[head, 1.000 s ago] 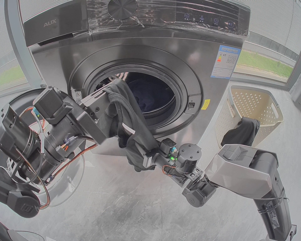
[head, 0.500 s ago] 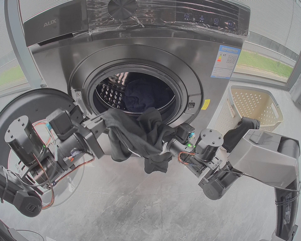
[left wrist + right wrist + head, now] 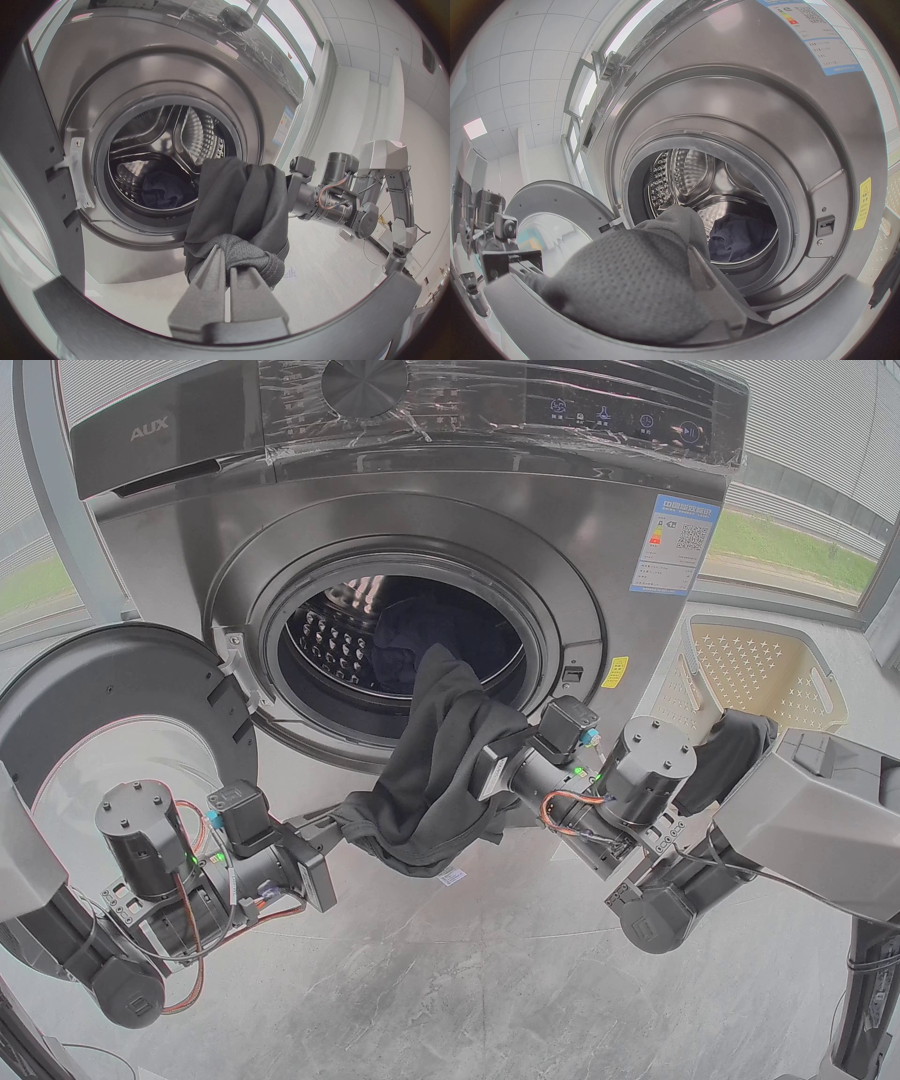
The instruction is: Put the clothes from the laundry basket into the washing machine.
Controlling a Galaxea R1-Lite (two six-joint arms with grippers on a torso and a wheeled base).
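A dark grey garment (image 3: 431, 772) hangs stretched between my two grippers, just in front of the washing machine's open drum (image 3: 319, 641). My left gripper (image 3: 342, 826) is low and left of the opening. Its fingers (image 3: 211, 276) are shut on a bunched corner of the garment (image 3: 243, 197). My right gripper (image 3: 483, 768) is higher, near the drum's lower rim. It is shut on the garment (image 3: 637, 281), which drapes over it and rises to a peak at the opening. Dark blue clothes (image 3: 441, 632) lie inside the drum.
The round machine door (image 3: 112, 688) stands swung open at the left, close behind my left arm. A beige laundry basket (image 3: 722, 627) sits on the floor to the right, with a black garment (image 3: 731, 754) hanging over its front rim. Grey floor lies in front.
My left gripper has dropped and moved slightly to the right, still holding the garment. My right gripper has risen towards the drum opening and lifted the garment's other end.
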